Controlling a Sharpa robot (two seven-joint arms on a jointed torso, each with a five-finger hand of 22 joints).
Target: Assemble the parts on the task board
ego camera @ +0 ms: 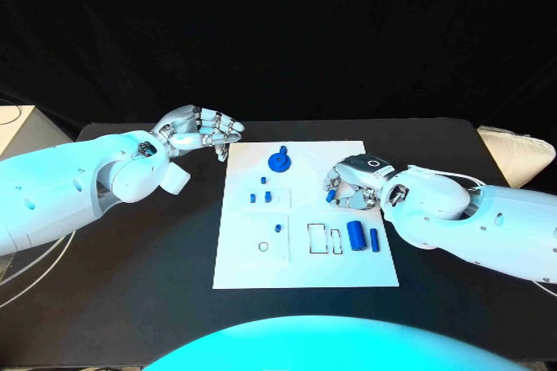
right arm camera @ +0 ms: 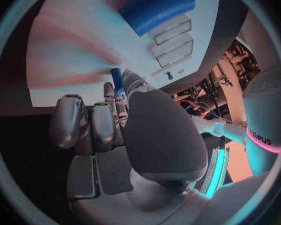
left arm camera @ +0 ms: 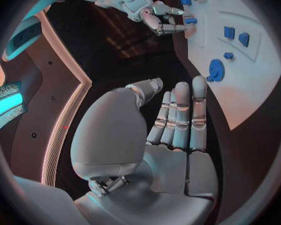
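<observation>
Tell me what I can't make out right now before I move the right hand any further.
- Right hand grip: a small blue part sits at its fingers; in the head view the hand covers the contact, in the right wrist view the thumb does.
- Board slot beneath that hand: covered in the head view.
- Small parts on the task board: their shapes show in the left wrist view.
- Left hand: holds nothing, off the board.

The left hand (left arm camera: 172,130) is empty, fingers straight and side by side. Just past its fingertips lies the board (left arm camera: 253,80), with a blue gear (left arm camera: 216,70) nearest and small blue blocks (left arm camera: 236,35) beyond. Farther off, the right hand (left arm camera: 154,12) pinches a blue peg (left arm camera: 190,20) over the board.
</observation>
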